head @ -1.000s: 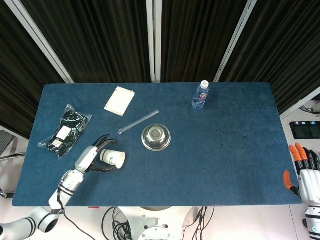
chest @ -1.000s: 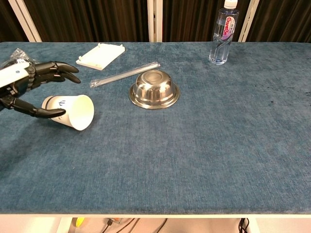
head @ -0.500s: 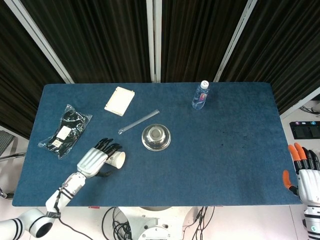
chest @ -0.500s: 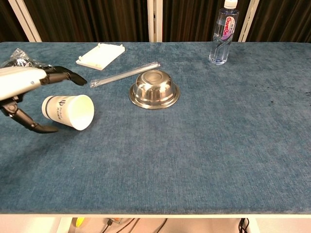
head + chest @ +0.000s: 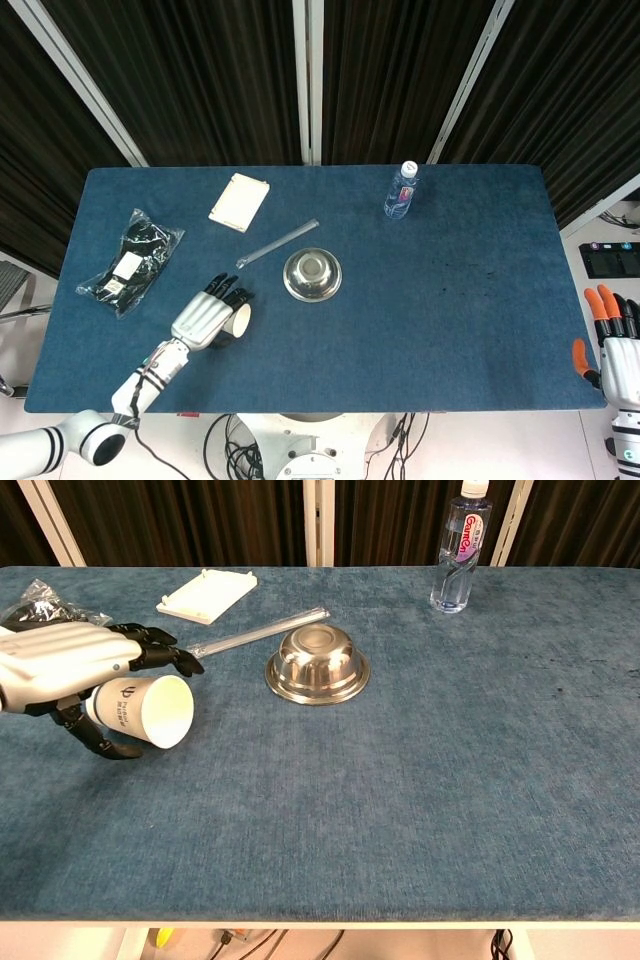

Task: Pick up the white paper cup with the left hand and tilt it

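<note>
My left hand (image 5: 70, 670) sits spread over the white paper cup (image 5: 140, 711), which lies on its side at the chest view's left edge; probably not gripping yet. I'm mid-grasp: next I need to close around it, then lift and tilt.

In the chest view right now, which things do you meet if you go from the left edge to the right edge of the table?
plastic bag → left hand → paper cup → white box → clear tube → steel bowl → water bottle. The hand lies over the cup, so their places overlap a little.
</note>
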Robot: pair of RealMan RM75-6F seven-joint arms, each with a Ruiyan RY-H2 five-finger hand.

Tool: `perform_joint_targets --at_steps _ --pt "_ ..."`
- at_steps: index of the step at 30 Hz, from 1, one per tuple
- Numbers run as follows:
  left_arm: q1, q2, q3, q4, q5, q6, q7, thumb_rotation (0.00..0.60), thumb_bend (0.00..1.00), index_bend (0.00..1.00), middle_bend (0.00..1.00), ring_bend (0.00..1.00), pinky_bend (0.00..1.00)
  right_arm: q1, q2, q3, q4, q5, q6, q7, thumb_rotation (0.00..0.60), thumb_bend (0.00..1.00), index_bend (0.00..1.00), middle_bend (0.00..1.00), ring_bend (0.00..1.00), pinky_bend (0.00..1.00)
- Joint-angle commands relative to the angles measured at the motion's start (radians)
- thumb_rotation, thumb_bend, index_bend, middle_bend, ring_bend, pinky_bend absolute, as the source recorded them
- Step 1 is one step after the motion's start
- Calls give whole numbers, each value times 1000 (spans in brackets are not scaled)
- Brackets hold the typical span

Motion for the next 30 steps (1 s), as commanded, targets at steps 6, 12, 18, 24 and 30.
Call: perform_joint_targets --at_steps 6,12,18,24,30 --pt "4 -15 -7 4 19 39 -23 600 209 382 342 5 2 -1 1 -1 1 2 -4 3 600 484 0 0 0 0" --pt "31 -56 -29 37 80 156 -212 600 246 463 421 78 16 0 2 -1 1 4 -8 6 600 483 0 0 0 0" --pt "85 -104 -66 85 61 249 -748 600 249 468 427 84 21 2 7 -5 -1 4 -18 17 600 484 0 0 0 0" --pt "130 -181 -102 224 -24 233 -1186 600 245 462 422 84 29 4 6 -8 -6 0 -24 13 600 484 0 0 0 0" --pt "160 -286 -102 420 -2 286 -1360 600 230 453 415 84 24 12 1 -8 -9 0 -35 -3 600 484 0 0 0 0"
